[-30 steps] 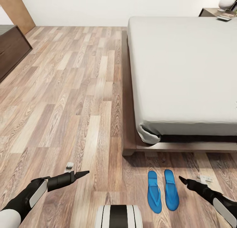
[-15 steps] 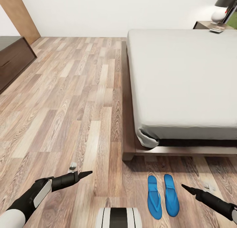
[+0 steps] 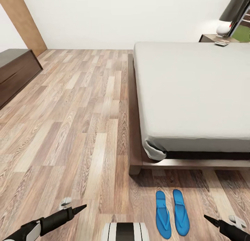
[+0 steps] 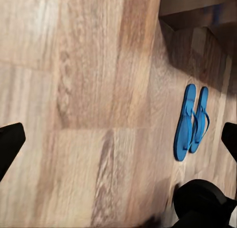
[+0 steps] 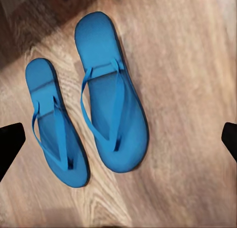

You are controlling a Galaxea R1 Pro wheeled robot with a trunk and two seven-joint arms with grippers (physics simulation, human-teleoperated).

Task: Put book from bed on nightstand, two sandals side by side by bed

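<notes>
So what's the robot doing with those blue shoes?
Nothing right now. The two blue sandals lie side by side on the wood floor, just past the foot of the bed. Both arms hang low and hold nothing: the left gripper is off to one side, the right gripper is close beside the sandals, and both sets of jaws stand open. Far off, a nightstand holds a lamp.

You are looking at a home bedroom: the bed (image 3: 194,95), a big off-white mattress on a low dark wood platform, dominates. Beyond its far corner stands a nightstand (image 3: 208,37) with a lamp (image 3: 230,16). A dark dresser (image 3: 15,72) sits across the wood-plank floor (image 3: 76,122) from the bed, against white walls.
</notes>
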